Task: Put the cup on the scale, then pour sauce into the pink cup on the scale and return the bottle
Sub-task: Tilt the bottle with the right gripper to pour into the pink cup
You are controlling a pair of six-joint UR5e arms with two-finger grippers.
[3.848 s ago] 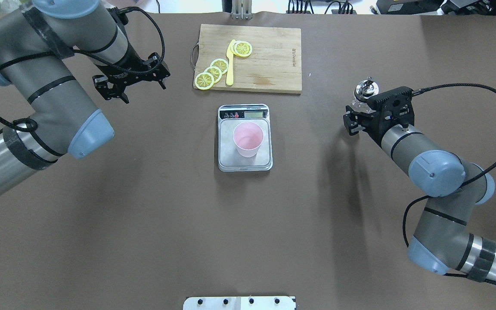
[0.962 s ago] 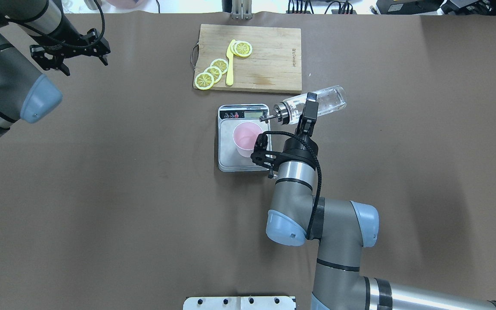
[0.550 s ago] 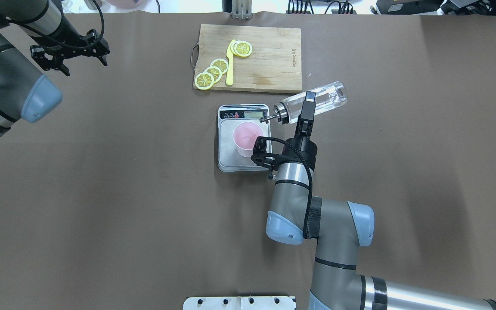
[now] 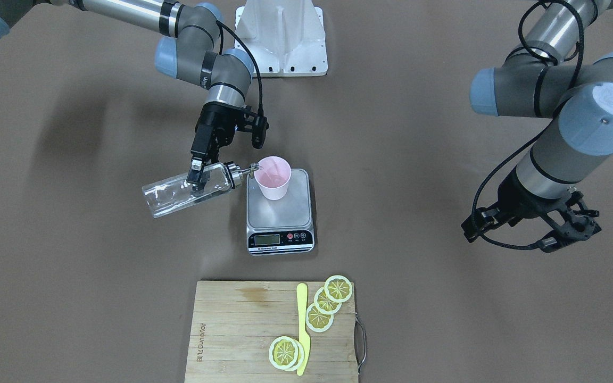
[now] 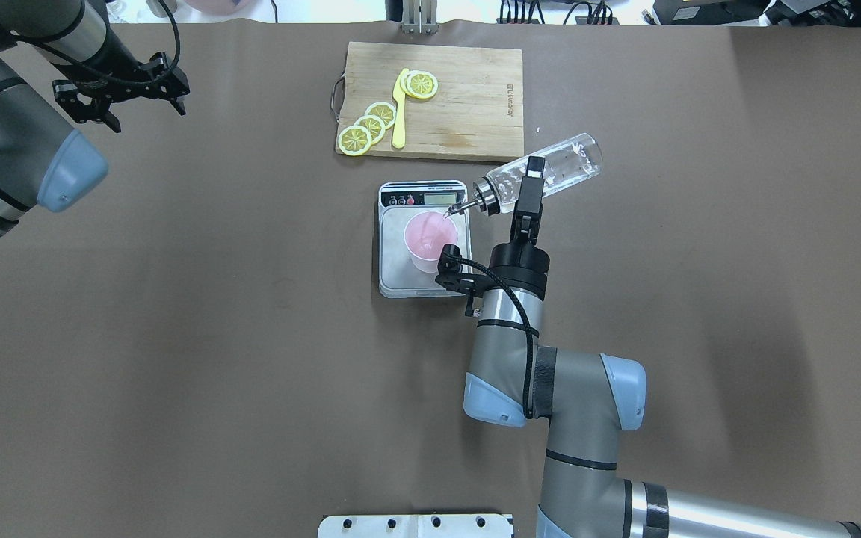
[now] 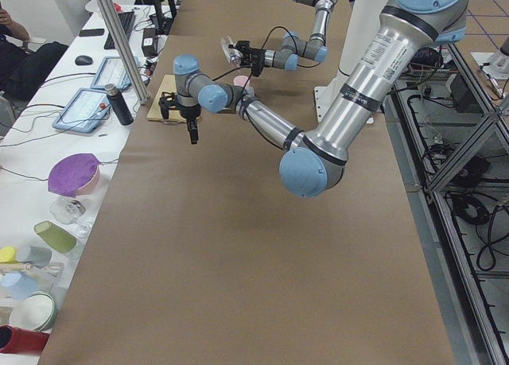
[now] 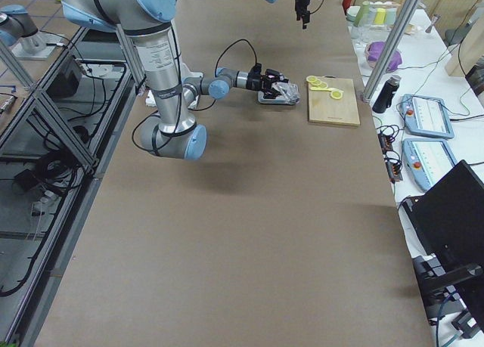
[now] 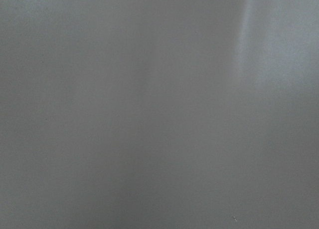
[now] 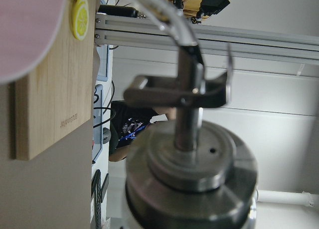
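Observation:
The pink cup (image 5: 430, 240) stands upright on the scale (image 5: 393, 258), also seen from the front (image 4: 273, 177) on the scale (image 4: 280, 215). My right gripper (image 5: 531, 183) is shut on the clear bottle (image 5: 561, 168) and holds it tilted steeply. Its metal pourer spout (image 5: 454, 210) sits at the cup's far right rim. From the front, the right gripper (image 4: 198, 173) grips the bottle (image 4: 179, 192) mid-body. The right wrist view shows the pourer cap (image 9: 189, 174) close up and the cup's edge (image 9: 25, 29). I cannot tell whether sauce is flowing. My left gripper (image 5: 148, 116) is open and empty, far left.
A wooden cutting board (image 5: 468, 104) with lemon slices (image 5: 371, 123) and a yellow knife (image 5: 399, 112) lies just behind the scale. A white mounting plate (image 5: 415, 525) sits at the table's near edge. The left wrist view shows only a blank grey surface.
My right gripper carried the bottle from the table's right side to the scale. It has now tilted the bottle further, lowering the spout to the cup's rim. My left arm drew back left and stays still.

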